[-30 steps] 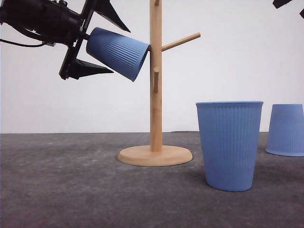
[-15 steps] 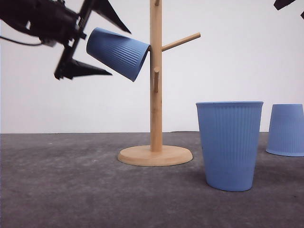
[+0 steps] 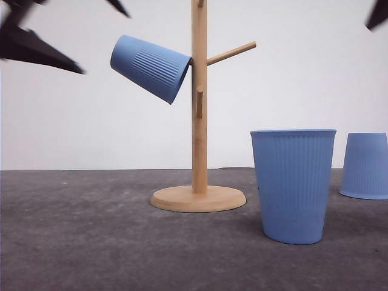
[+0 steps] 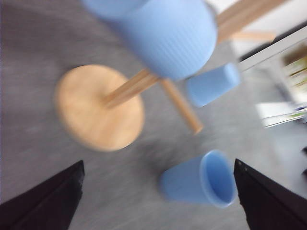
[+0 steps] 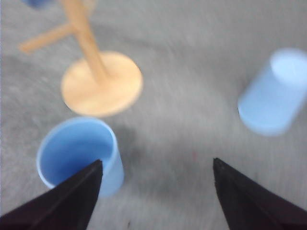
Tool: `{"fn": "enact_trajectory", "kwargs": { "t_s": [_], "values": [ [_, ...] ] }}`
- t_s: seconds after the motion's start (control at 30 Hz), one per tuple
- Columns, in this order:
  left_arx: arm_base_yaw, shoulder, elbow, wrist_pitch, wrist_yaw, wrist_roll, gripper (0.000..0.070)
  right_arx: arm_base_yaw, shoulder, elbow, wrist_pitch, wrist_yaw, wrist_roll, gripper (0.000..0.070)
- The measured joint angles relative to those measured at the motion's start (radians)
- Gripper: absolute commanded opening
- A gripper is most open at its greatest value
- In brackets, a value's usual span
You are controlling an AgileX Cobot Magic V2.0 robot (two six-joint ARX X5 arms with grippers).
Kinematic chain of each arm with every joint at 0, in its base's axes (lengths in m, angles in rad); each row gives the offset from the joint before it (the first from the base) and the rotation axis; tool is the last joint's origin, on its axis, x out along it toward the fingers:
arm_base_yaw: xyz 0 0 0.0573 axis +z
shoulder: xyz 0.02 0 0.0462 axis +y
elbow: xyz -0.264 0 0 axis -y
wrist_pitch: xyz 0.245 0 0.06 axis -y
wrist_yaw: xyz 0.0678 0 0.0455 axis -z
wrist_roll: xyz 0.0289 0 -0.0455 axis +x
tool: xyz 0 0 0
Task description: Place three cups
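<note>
On wooden stand [image 3: 198,109], hung cup [image 3: 150,66]. Left tool [image 4: 158,201] blurred, cut off, fingers apart, empty. Right tool [image 5: 156,191] fingers apart, empty too.

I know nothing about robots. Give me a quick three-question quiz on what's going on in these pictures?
1. True or false: the hanging cup is held by the left claw.
2. How many cups stand on the table?
3. The near cup stands: A) upright, B) upside down, C) on its side.

Key: 1. False; the claw is open and clear of the cup, which hangs on the wooden stand. 2. Two. 3. A.
</note>
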Motion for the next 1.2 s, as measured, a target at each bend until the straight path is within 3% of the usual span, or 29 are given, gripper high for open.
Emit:
{"fn": "enact_trajectory", "kwargs": {
  "t_s": [0.2, 0.33, 0.43, 0.6, 0.8, 1.2],
  "values": [
    [0.039, -0.124, 0.000, -0.193, -0.072, 0.135, 0.0590, -0.083, 0.116, 0.127, -0.154, 0.000, 0.066, 0.0466],
    [0.066, -0.190, -0.006, -0.228, -0.097, 0.181, 0.0590, -0.167, 0.217, 0.189, -0.157, 0.000, 0.046, 0.0472],
    [0.086, -0.229, -0.031, -0.242, -0.099, 0.195, 0.0590, -0.235, 0.299, 0.190, -0.117, -0.008, 0.006, 0.0520],
    [0.099, -0.293, -0.088, -0.258, -0.099, 0.198, 0.0590, -0.301, 0.439, 0.190, 0.021, -0.024, -0.049, 0.0590],
    [0.104, -0.344, -0.108, -0.264, -0.099, 0.198, 0.0587, -0.318, 0.623, 0.190, 0.232, -0.056, -0.059, 0.0700],
    [0.104, -0.372, -0.108, -0.285, -0.145, 0.197, 0.0584, -0.343, 0.921, 0.190, 0.541, -0.054, -0.063, 0.0680]
  ]
}}
